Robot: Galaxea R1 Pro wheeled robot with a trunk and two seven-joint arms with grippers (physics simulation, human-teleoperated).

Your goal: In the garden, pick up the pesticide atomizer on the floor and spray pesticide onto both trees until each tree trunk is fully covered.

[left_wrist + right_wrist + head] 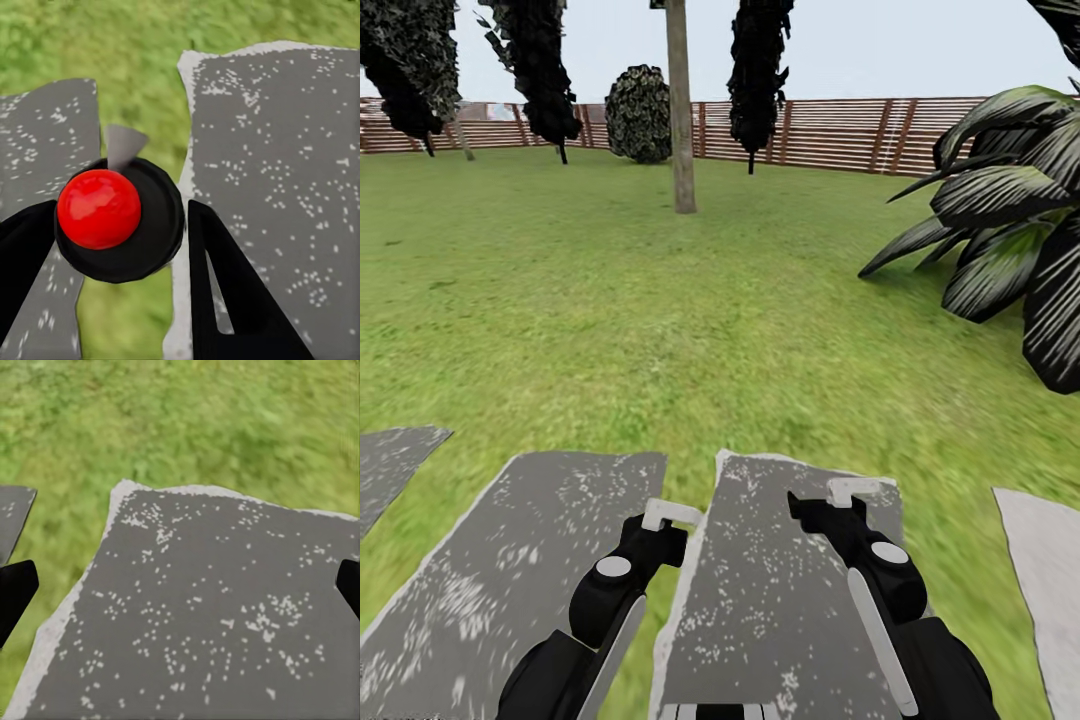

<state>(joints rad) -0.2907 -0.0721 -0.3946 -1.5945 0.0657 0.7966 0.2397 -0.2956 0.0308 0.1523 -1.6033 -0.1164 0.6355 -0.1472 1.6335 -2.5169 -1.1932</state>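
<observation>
The pesticide atomizer [120, 217], seen in the left wrist view, is a round black body with a red ball on top and a small grey nozzle. It sits between the two black fingers of my left gripper [112, 232], which is shut on it. In the head view the left gripper [665, 520] and the right gripper [845, 497] hang low over grey paving slabs. The right gripper [180, 585] is open, with nothing between its fingers. One tree trunk [680, 110], a straight grey-brown column, stands far ahead on the lawn. No pesticide can be made out on it from here.
Speckled grey paving slabs [780, 600] lie under both arms, with grass between them. A low palm-like plant [1010, 230] with striped leaves fills the right side. Dark thin-trunked trees [758, 70], a round bush [639, 113] and a brown slatted fence [840, 132] line the far edge.
</observation>
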